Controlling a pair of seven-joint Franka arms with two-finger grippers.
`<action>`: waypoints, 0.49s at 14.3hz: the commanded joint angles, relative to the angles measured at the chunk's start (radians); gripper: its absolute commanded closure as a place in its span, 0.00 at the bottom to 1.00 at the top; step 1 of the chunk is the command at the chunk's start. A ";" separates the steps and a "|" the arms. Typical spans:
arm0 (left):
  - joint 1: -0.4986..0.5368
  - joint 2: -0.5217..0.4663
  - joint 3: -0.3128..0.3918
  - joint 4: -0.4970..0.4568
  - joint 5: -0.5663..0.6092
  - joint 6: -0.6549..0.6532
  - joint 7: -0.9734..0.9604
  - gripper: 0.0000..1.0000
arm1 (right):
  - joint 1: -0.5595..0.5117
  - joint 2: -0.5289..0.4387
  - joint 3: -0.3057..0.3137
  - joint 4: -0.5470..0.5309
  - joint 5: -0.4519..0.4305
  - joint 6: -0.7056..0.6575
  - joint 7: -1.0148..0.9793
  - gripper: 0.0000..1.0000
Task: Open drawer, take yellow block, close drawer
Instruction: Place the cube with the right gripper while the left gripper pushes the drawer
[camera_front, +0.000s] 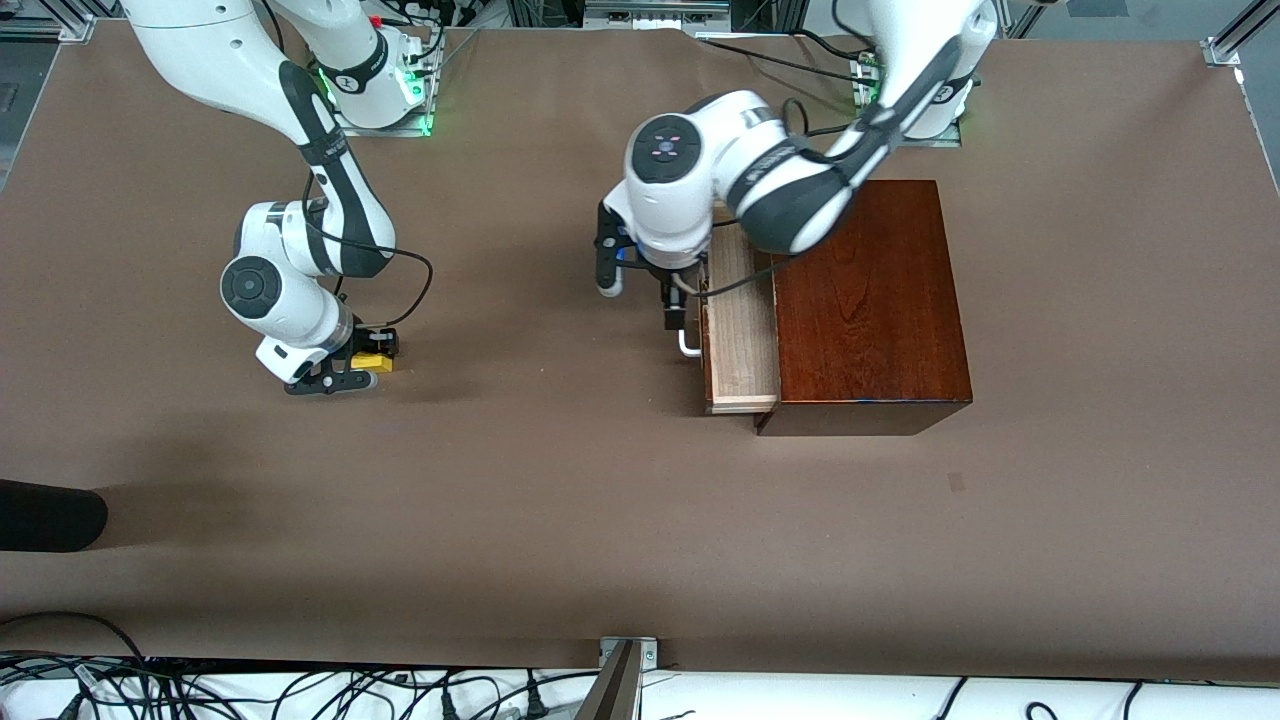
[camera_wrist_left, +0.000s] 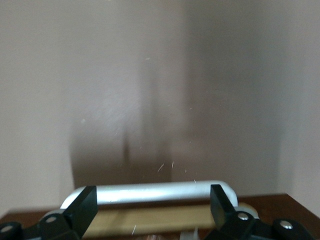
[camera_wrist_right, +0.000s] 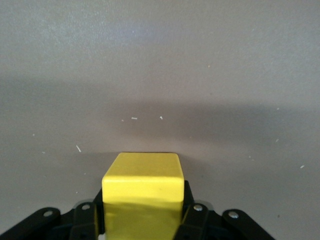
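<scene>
Two arms: each busy with its own half of the task.
Right gripper (camera_front: 362, 366): low over the brown table (camera_front: 560, 500) toward the right arm's end, jaws opening around the small bright yellow block (camera_wrist_right: 142, 187), already out of the box.
Drawer (camera_front: 741, 330): pale-lined, partly open from the glossy reddish-brown wooden box (camera_front: 868, 305).
Left gripper (camera_front: 680, 315): at the white bar handle (camera_wrist_left: 150, 192), jaws wide astride it (placed, I judge, to push the drawer shut).

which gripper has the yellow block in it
The right gripper, low over the table toward the right arm's end, is opening around the yellow block. The left gripper is open, straddling the drawer's white handle.
</scene>
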 joint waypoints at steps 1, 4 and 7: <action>-0.074 0.063 0.007 0.039 0.150 -0.008 -0.039 0.00 | -0.031 -0.039 0.004 -0.003 0.013 0.003 -0.028 0.00; -0.071 0.080 0.017 0.035 0.166 -0.008 -0.061 0.00 | -0.054 -0.117 0.004 0.013 0.008 -0.029 -0.126 0.00; -0.063 0.074 0.037 0.033 0.166 -0.025 -0.051 0.00 | -0.058 -0.219 0.006 0.081 0.008 -0.147 -0.171 0.00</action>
